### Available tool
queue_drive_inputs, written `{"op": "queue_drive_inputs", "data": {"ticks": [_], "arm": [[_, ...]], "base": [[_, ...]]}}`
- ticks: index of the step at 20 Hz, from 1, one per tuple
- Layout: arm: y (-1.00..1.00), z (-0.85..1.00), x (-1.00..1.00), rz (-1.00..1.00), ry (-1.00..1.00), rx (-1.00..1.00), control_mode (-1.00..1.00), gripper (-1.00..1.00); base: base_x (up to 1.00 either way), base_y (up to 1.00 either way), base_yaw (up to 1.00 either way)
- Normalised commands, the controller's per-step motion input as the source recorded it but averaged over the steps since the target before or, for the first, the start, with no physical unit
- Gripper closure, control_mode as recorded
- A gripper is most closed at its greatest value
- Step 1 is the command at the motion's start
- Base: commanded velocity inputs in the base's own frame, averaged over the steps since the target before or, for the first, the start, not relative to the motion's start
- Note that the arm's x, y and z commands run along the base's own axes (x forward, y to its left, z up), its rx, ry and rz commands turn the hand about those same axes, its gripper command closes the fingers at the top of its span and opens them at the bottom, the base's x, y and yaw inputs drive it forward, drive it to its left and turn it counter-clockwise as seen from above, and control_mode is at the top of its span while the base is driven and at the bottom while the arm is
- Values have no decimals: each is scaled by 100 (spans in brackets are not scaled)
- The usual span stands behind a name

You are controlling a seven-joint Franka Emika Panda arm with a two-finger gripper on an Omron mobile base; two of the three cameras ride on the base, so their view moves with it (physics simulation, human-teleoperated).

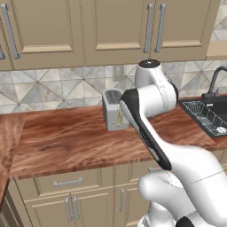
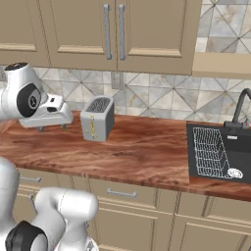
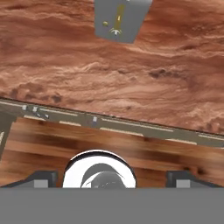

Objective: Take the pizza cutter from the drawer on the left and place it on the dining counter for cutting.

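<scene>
The wood-grain tabletop runs across the left base view from 9 o'clock toward 3 o'clock, with a tiled wall behind it and beige upper cabinets above. This is the counter that carries the black sink, seen at 3 o'clock in the right base view, with a wire rack lying in it and a dark faucet behind it. A second strip of the same wood turns toward the camera at 9 o'clock in the left base view; whether that is the dining counter I cannot tell from so small a piece.

The white arm folds over the middle of the tabletop, its elbow in front of the wall tiles.

Under the tabletop edge, at 7 o'clock in the left base view, the drawer is closed, its horizontal silver bar handle flush across the panel front; another like it sits further right. The pizza cutter is not visible from outside; nothing shows where it lies.

A grey toaster stands upright on the tabletop near the wall, just left of the arm.

In the hand view the pincer points down at the tabletop edge, its two dark fingers spread wide apart with nothing between them.
</scene>
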Motion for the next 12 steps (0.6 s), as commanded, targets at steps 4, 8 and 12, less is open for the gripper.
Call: {"op": "queue_drive_inputs", "data": {"ticks": [4,8,12], "arm": [[56,-1,-47,8,0,-9,-100,-100],[43,-24,-12,19,-5,-11,-100,-100],[52,-51,0,36,-10,-11,-100,-100]], "base": [[0,0,0],[0,0,0],[0,0,0]]}}
